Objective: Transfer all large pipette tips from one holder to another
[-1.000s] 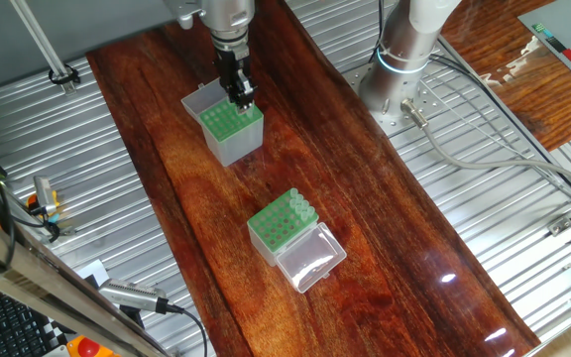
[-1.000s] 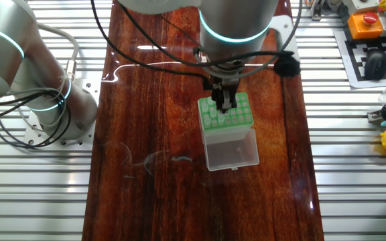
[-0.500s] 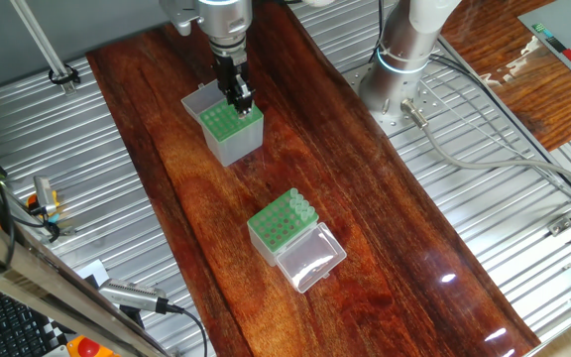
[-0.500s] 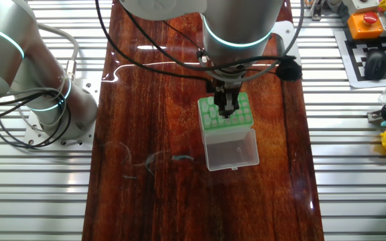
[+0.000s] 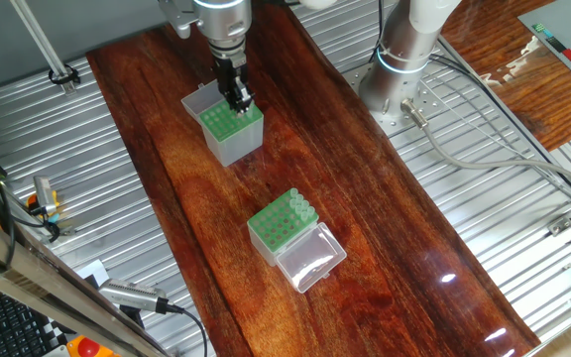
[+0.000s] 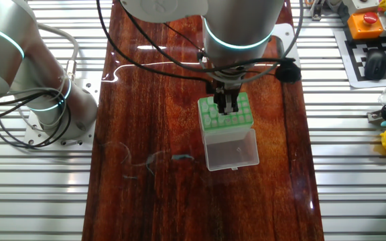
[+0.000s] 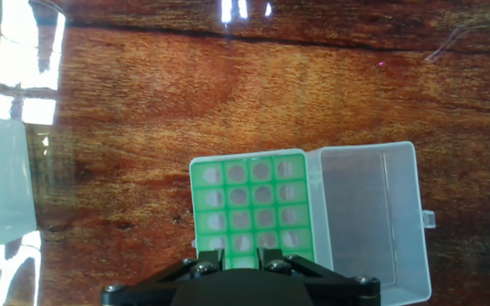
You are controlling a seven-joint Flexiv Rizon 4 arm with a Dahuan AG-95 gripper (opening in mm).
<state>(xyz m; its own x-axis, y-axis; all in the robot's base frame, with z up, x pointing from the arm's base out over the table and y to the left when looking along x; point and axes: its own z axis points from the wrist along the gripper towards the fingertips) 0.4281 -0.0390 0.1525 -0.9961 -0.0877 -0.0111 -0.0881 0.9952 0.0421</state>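
Observation:
My gripper (image 5: 238, 100) hangs just above the taller grey-sided holder (image 5: 234, 139) at the far end of the wooden table. In the hand view its fingers stand close together over the near row of the green plate (image 7: 196, 204), shut on a pale large pipette tip (image 7: 242, 246). Most of the other holes are empty. In the other fixed view the gripper (image 6: 227, 107) covers part of that holder (image 6: 241, 119). The shorter green box (image 5: 274, 233) stands nearer the camera, with a row of tips (image 5: 300, 207) along one edge and its clear lid (image 5: 311, 260) open.
The tall holder's open flap (image 7: 368, 212) lies flat beside it. The robot's base (image 5: 404, 55) stands right of the table on ribbed metal. Another arm's base (image 6: 45, 100) is at the left in the other fixed view. Cables trail over the metal (image 5: 484, 159).
The gripper has come down a little above the tall holder's green plate and shifted slightly. Both boxes have stayed where they were.

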